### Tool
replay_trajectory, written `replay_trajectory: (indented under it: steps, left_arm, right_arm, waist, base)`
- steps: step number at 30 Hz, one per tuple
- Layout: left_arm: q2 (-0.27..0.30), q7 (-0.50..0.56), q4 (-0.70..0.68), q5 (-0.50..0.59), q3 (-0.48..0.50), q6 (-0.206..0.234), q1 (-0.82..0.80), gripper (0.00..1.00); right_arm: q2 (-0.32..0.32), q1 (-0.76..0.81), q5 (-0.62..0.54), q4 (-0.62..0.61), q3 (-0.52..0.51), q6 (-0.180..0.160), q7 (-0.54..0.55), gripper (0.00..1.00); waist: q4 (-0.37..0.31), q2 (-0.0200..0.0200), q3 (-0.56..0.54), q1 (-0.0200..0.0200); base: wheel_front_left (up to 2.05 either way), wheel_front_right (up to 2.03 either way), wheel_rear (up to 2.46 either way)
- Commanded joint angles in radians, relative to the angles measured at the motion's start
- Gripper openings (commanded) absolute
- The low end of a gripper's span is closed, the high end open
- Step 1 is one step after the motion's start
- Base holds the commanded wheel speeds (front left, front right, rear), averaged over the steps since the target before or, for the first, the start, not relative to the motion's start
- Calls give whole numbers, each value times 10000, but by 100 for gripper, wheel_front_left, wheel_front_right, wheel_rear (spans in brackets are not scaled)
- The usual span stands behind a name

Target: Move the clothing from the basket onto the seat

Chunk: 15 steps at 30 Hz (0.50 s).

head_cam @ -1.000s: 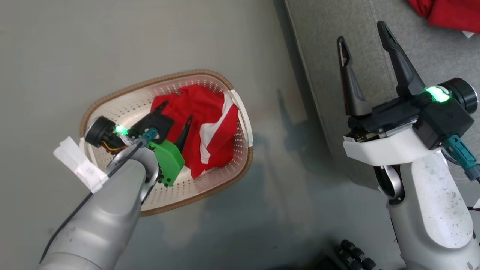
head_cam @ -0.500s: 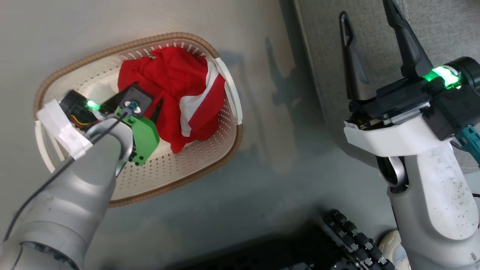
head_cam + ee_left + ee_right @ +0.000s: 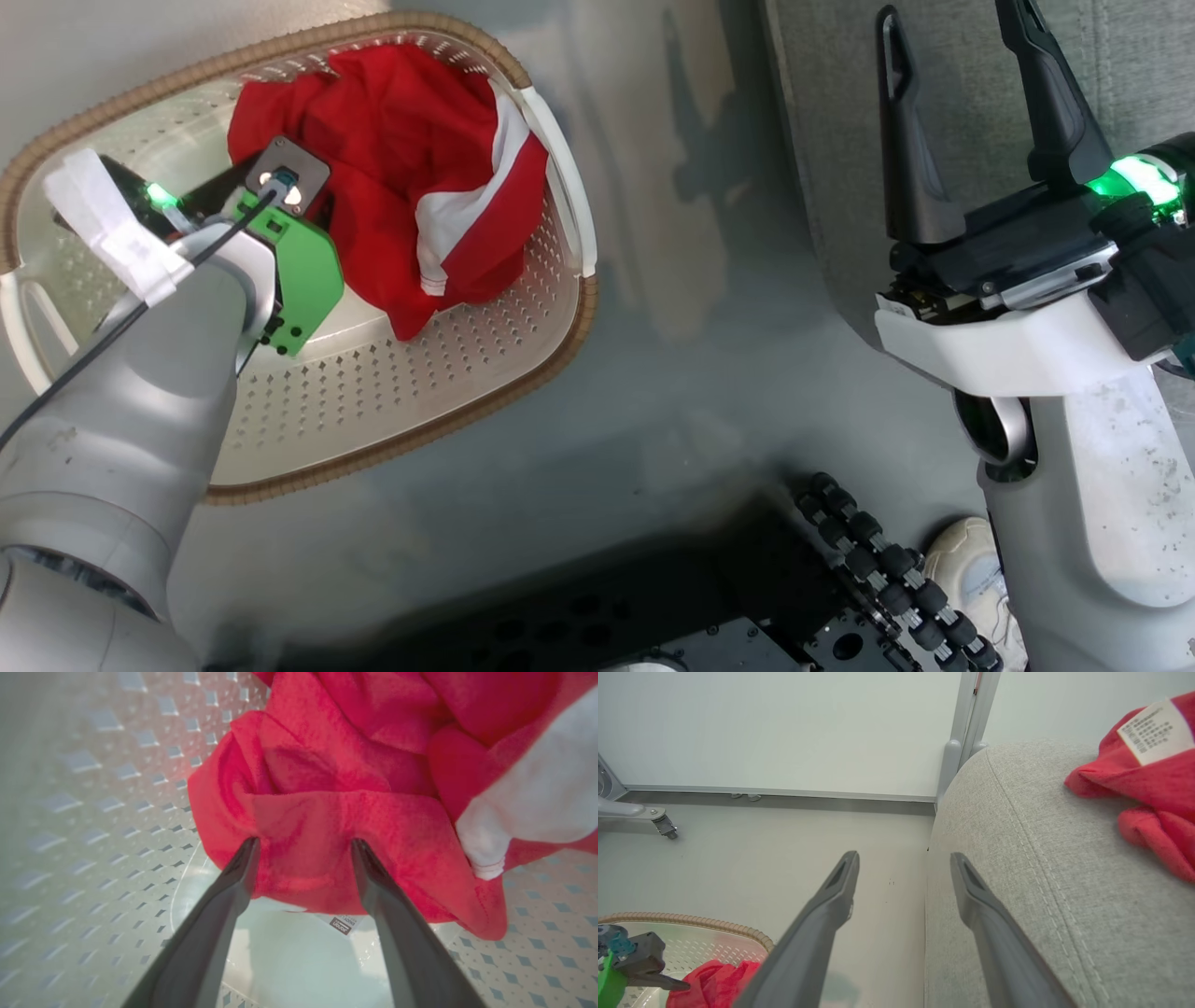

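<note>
1. The basket (image 3: 401,373) was a cream-white perforated plastic tub, a rounded rectangle with a brown woven-look rim (image 3: 448,425) and a white side handle (image 3: 560,177). It stood upright.
2. One red garment (image 3: 373,140) lay crumpled inside the basket, heaped against the far end nearest the handle. A white panel (image 3: 457,205) was folded across its handle side, and the near half of the basket's floor was bare. A small white tag (image 3: 341,924) peeped from under its lower edge.
3. The seat (image 3: 1041,868), a light grey fabric cushion with a rounded edge and a stitched seam, stood to the right of the basket, apart from it.
4. A second red garment (image 3: 1153,788) lay bunched on the seat, well apart from the basket, with its white label (image 3: 1155,730) facing up.
</note>
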Motion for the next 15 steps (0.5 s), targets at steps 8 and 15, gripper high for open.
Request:
replay_trajectory:
  steps: [8, 15]
  left_arm:
    - [-69, 466, 143, -56, -353, 12, -619, 100]
    - [-321, 682, 186, -102, -573, 12, -552, 100]
  right_arm:
    - [-17, 259, -210, -286, -63, -8, -24, 100]
    - [-17, 573, -417, -620, -115, -8, -24, 100]
  waist:
    - [92, -1, 619, -1]
    - [241, -1, 661, -1]
  base:
    - [0, 0, 0]
    - [0, 0, 0]
